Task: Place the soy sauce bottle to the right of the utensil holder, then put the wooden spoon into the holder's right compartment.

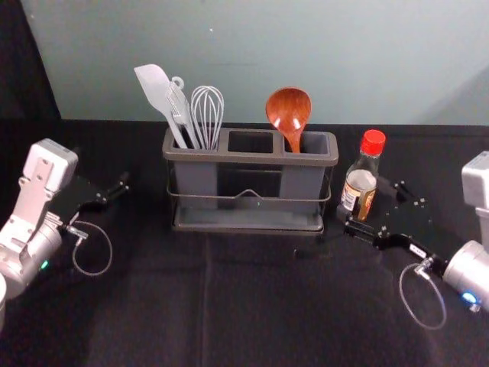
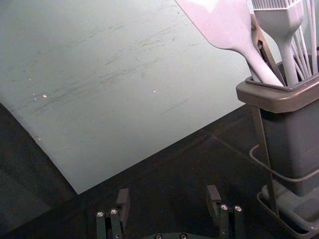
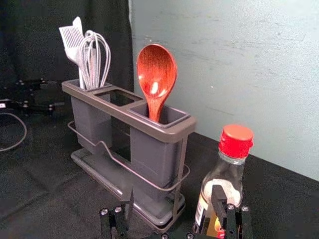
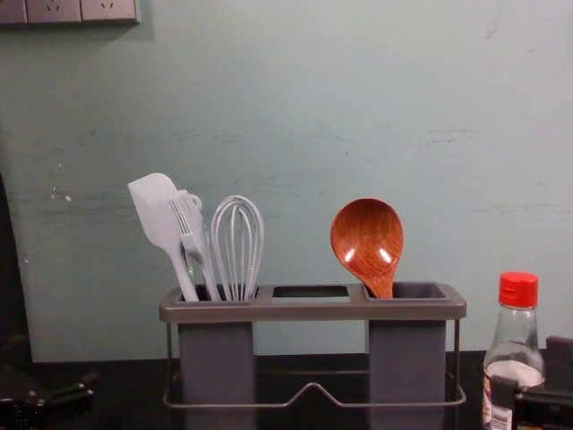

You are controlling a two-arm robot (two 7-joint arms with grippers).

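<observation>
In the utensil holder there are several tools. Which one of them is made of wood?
The wooden spoon: reddish brown, bowl upward, alone in the right compartment of the holder. The spatula, brush and whisk are pale and stand together in the left compartment.

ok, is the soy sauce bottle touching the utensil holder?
Apart. The chest view shows it: a narrow strip of wall and dark cloth is visible between the soy sauce bottle and the right end of the utensil holder.
</observation>
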